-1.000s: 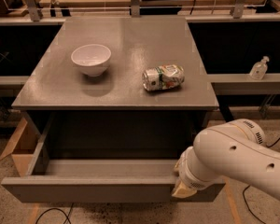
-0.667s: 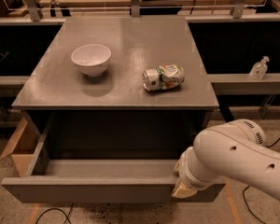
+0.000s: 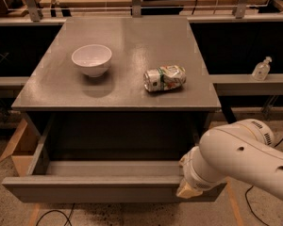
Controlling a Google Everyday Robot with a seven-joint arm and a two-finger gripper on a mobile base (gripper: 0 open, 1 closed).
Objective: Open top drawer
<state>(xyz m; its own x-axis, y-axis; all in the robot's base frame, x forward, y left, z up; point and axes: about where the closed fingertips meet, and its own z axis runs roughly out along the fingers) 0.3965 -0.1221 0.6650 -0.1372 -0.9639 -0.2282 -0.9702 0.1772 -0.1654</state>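
While top drawer [image 3: 108,190] stands pulled out, lower frame | gripper [image 3: 188,189] at its front's right end | jaws wide open | bowl [image 3: 91,59], can [image 3: 164,77] on cabinet top [image 3: 127,34]

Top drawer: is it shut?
No, the top drawer is pulled well out from under the tabletop, its dark inside showing, with the tool at the right end of its front.

A lab or workshop, it seemed — cables [image 3: 51,215] on speckled floor [image 3: 132,216], pump bottle [image 3: 262,69] at right — jaws sat lower right.
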